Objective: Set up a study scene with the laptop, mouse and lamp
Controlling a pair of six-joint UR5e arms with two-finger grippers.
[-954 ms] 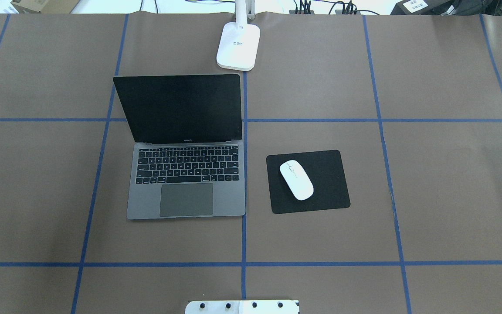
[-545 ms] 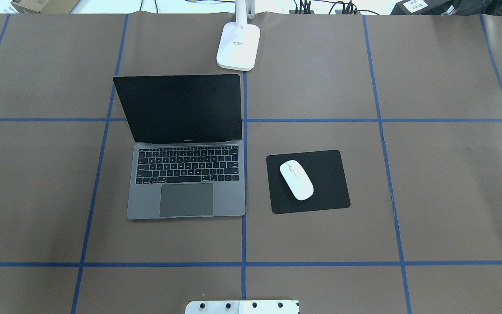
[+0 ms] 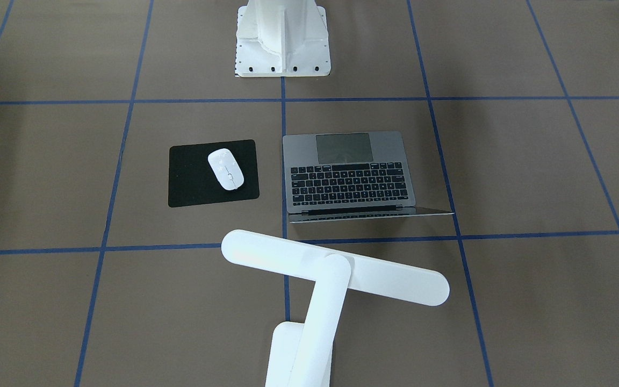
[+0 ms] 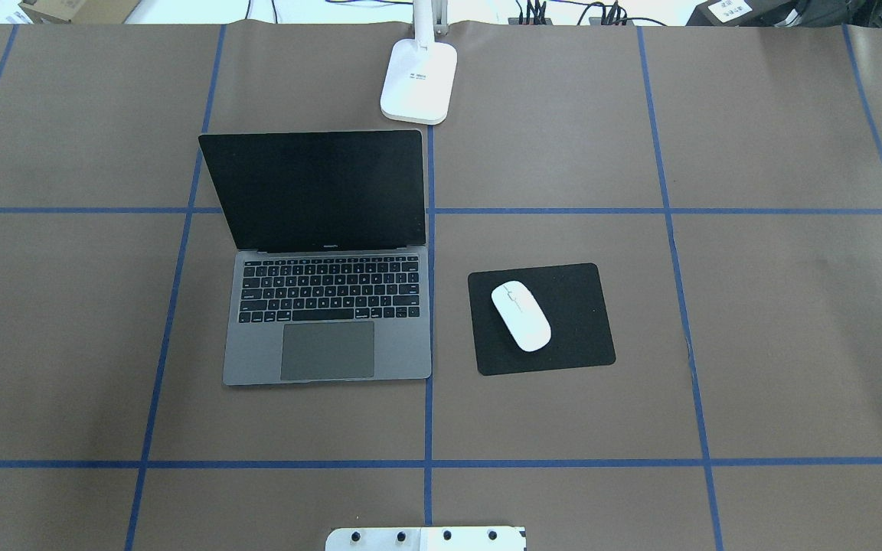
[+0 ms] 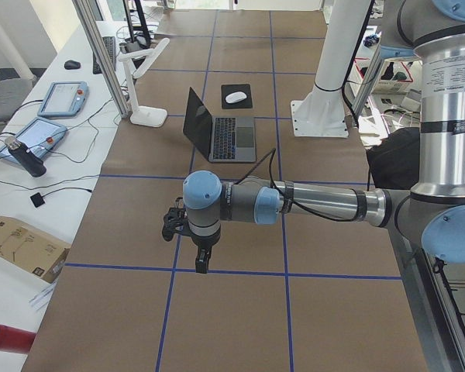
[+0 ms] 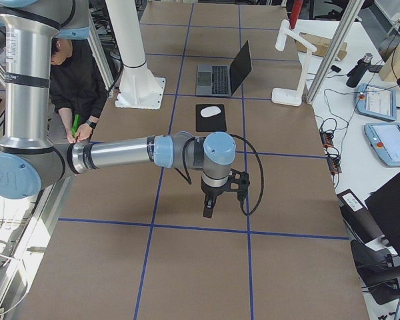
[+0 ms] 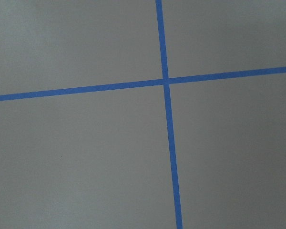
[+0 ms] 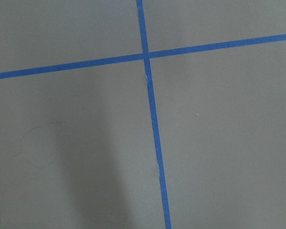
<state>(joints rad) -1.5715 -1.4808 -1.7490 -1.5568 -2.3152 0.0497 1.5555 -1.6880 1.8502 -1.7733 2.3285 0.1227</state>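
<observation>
The open space-grey laptop [image 4: 326,337] stands left of the table's middle, its dark screen raised. The white mouse [image 4: 521,316] lies on a black mat [image 4: 579,321] just right of the laptop. The white lamp [image 4: 419,80] stands at the far edge behind the laptop; its bar head [image 3: 336,274] reaches over the table. My left gripper [image 5: 200,260] hangs over bare table far to the laptop's left. My right gripper [image 6: 207,208] hangs over bare table far to the mouse's right. Both show only in the side views, so I cannot tell whether they are open or shut. Both wrist views show only taped table.
The white bolted pedestal [image 4: 426,538] stands at the near edge in the middle. Blue tape lines [image 4: 427,463] grid the brown table. A person [image 6: 73,73] sits beside the pedestal. Tablets [image 5: 39,136] and cables lie on the side bench.
</observation>
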